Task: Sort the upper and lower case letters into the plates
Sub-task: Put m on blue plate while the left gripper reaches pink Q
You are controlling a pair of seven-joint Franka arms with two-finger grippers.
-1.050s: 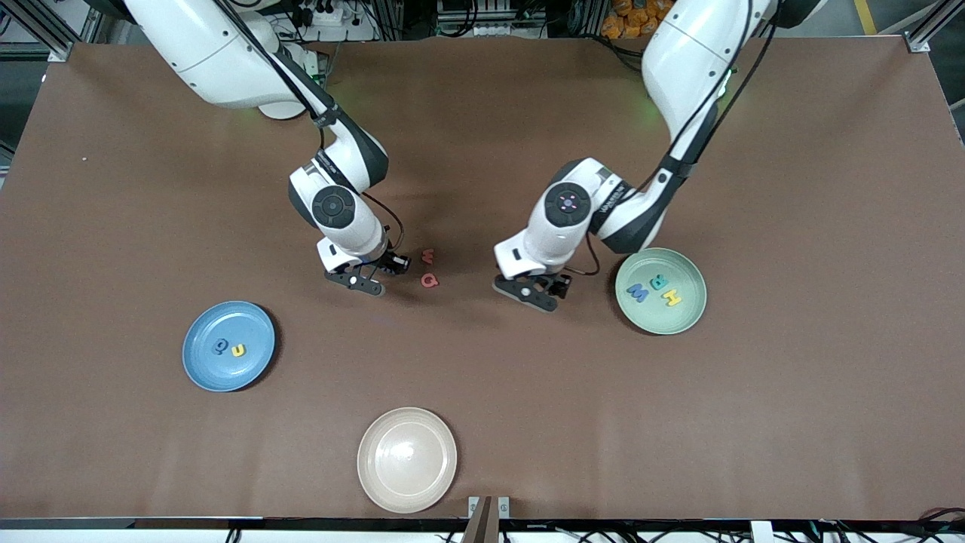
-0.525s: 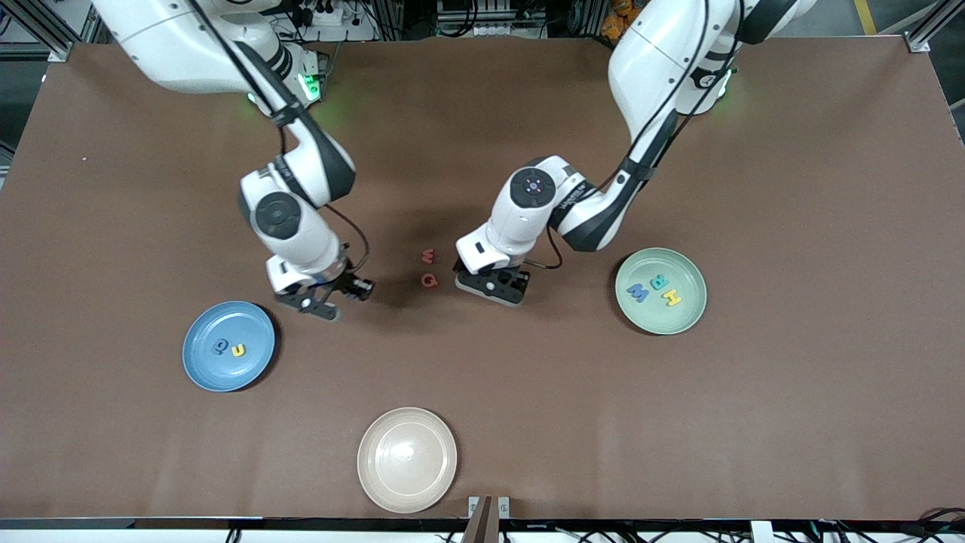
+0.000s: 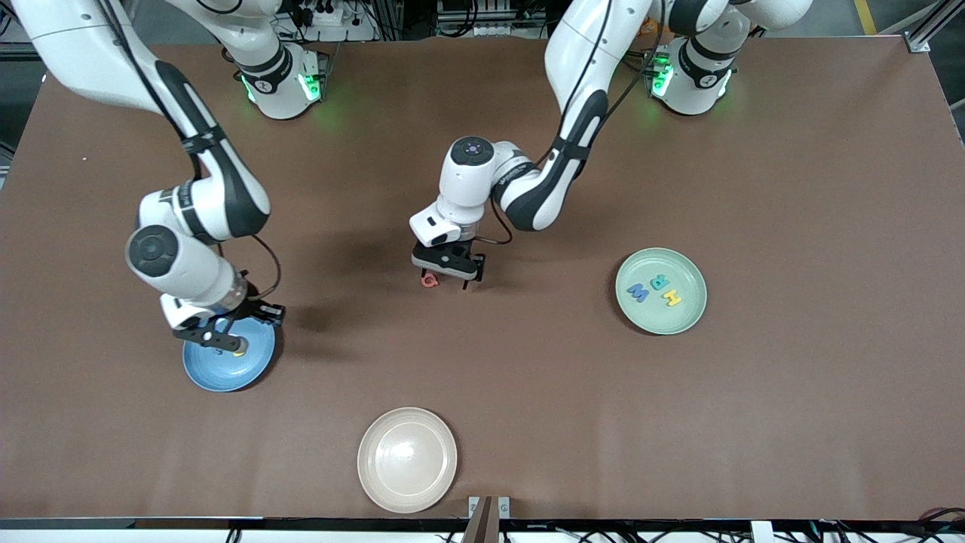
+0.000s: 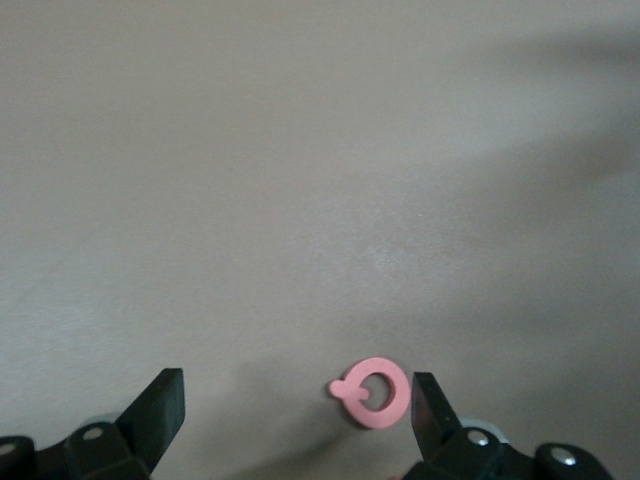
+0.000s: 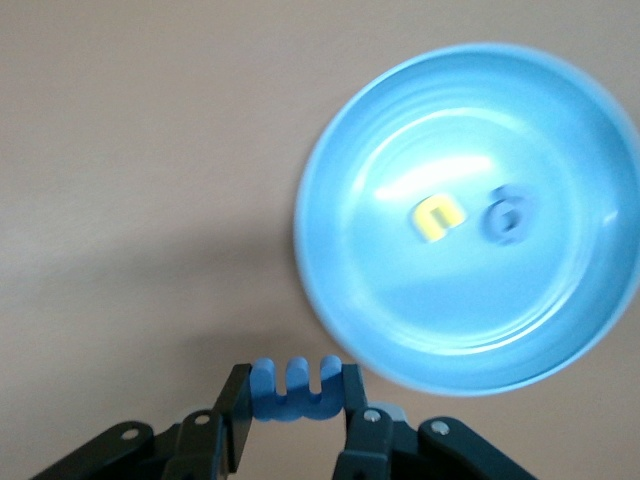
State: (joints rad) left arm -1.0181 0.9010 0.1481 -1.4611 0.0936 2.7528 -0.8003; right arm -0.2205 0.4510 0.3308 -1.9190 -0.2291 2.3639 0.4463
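Clamping a blue foam letter, right jaws hover over the glossy blue plate (left jaws spread).

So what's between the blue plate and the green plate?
In the front view, the left gripper hangs open over the pink letter, between the blue plate and the green plate; otherwise it's bare table.

A robotics lab: brown-topped table, aluminium framing and cable bundles along its edge.
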